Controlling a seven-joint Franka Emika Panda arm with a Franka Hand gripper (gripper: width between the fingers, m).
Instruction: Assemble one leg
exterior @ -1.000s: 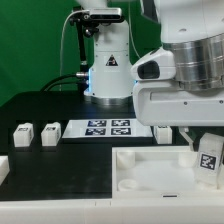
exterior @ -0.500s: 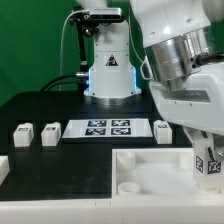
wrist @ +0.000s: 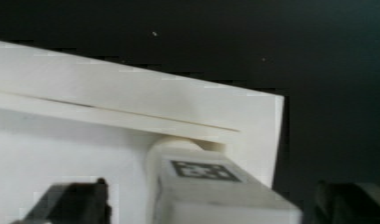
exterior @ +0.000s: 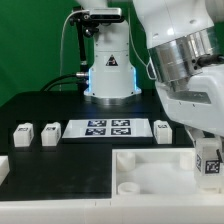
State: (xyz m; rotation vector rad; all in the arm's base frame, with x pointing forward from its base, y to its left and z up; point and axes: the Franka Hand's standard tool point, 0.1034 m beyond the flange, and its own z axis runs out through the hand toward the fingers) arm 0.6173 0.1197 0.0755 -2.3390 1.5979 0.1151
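A small white leg (exterior: 209, 162) with a black-and-white tag stands upright at the corner of the large white tray (exterior: 150, 172) on the exterior view's right. In the wrist view the leg (wrist: 208, 182) sits at the tray's corner (wrist: 98, 110). My gripper (exterior: 207, 150) straddles it. Its two dark fingers (wrist: 75, 200) stand wide apart, with a gap on each side of the leg, so it is open. Three more legs lie on the black table: two on the exterior view's left (exterior: 22, 135) (exterior: 48, 133) and one (exterior: 162, 130) beside the marker board.
The marker board (exterior: 100, 128) lies flat behind the tray. The robot's base (exterior: 108, 70) stands at the back. A white block (exterior: 3, 168) sits at the exterior view's left edge.
The leg was held tilted at the tray's corner; it has turned upright at that corner. The arm turned nearly in place.
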